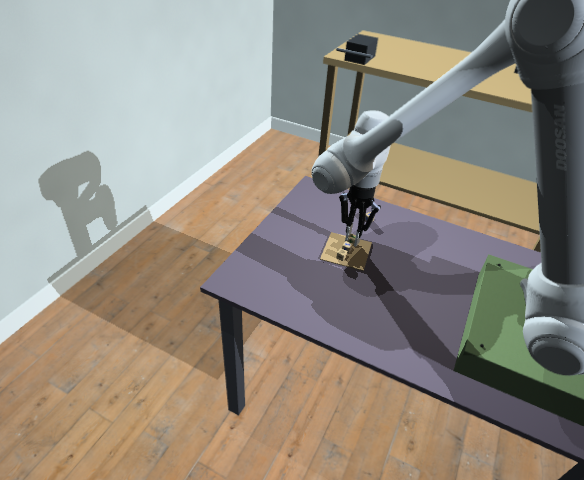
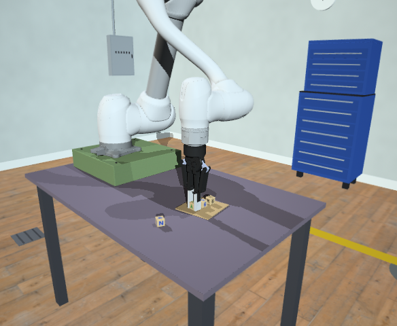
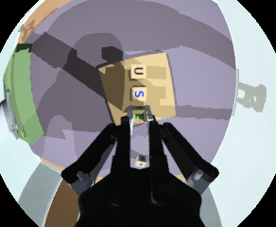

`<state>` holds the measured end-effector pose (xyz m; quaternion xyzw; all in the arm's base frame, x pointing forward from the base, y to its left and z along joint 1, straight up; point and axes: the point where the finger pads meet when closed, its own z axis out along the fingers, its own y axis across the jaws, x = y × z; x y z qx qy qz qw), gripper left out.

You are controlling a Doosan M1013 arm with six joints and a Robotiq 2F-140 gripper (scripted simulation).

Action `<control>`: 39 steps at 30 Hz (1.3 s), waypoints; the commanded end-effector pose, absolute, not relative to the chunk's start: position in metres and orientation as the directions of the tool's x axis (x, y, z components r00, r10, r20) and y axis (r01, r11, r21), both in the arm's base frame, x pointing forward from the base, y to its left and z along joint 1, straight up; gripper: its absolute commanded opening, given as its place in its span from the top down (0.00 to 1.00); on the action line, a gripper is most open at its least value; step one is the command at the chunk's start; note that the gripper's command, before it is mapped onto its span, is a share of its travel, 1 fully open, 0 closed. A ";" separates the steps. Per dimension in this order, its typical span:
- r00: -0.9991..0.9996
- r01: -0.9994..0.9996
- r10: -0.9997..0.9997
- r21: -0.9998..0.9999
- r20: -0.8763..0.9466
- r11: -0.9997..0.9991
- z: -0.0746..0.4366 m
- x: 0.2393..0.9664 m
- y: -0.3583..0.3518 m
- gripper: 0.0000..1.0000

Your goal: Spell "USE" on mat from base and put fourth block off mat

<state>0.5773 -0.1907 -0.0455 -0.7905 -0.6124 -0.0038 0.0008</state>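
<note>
Scanning the exterior view left to right: N block (image 2: 160,220) sits on the table (image 2: 226,245), well off the mat (image 2: 215,209) at roughly its 8 o'clock. Gripper (image 2: 194,202) points straight down, clenched on the E block (image 2: 192,206), which is low over or touching the mat's near-left corner; can't tell which. Next along, S block (image 2: 203,202) just beside it, then U block (image 2: 210,199) at about 2 o'clock from S. In the wrist view, U (image 3: 138,72), S (image 3: 138,94) and E (image 3: 138,113) line up in one straight row on the mat (image 3: 163,89), E between the fingertips.
</note>
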 end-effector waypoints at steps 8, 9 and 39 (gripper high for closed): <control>0.250 0.968 0.968 0.004 0.007 -0.250 -0.047 0.577 -0.191 0.87; 0.250 0.968 0.968 0.004 0.007 -0.250 -0.047 0.577 -0.191 0.87; 0.250 0.968 0.968 0.004 0.007 -0.250 -0.049 0.577 -0.191 0.87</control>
